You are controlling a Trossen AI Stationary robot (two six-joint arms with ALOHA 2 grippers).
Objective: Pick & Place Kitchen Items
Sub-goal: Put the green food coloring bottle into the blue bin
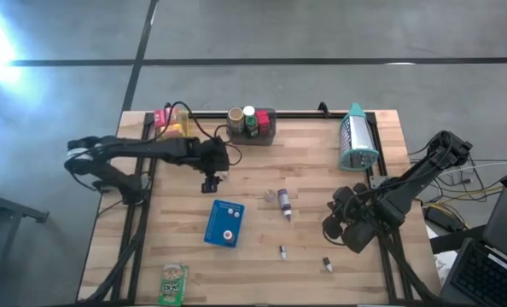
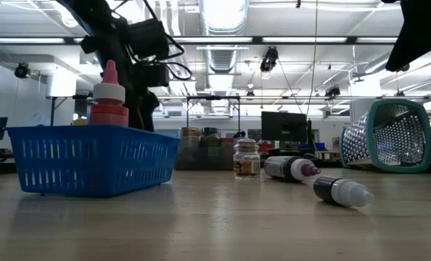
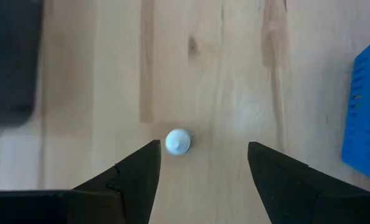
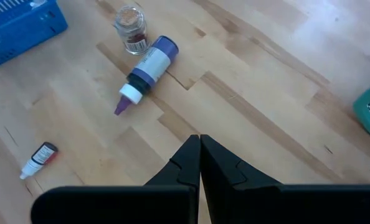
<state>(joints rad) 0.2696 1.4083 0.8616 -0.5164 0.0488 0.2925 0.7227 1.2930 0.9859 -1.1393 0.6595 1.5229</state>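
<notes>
Three small bottles: lying on the table point(image 1: 322, 179), near the blue basket point(image 1: 224, 223).
One small jar point(image 1: 282, 195): upright by them.
Left gripper point(image 3: 200, 165): fingers apart, empty, above a white bottle tip point(image 3: 177, 141).
Right gripper point(image 4: 200, 146): closed, empty, at the table's right side.

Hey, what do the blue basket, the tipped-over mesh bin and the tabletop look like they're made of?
Blue basket: probably moulded plastic, given its uniform colour and slotted lattice walls. Mesh bin: likely perforated metal with a silvery sheen, edged by a teal rim that looks like plastic. Tabletop: wood, with visible grain, knots and joined planks in a pale, smooth finish.
</notes>
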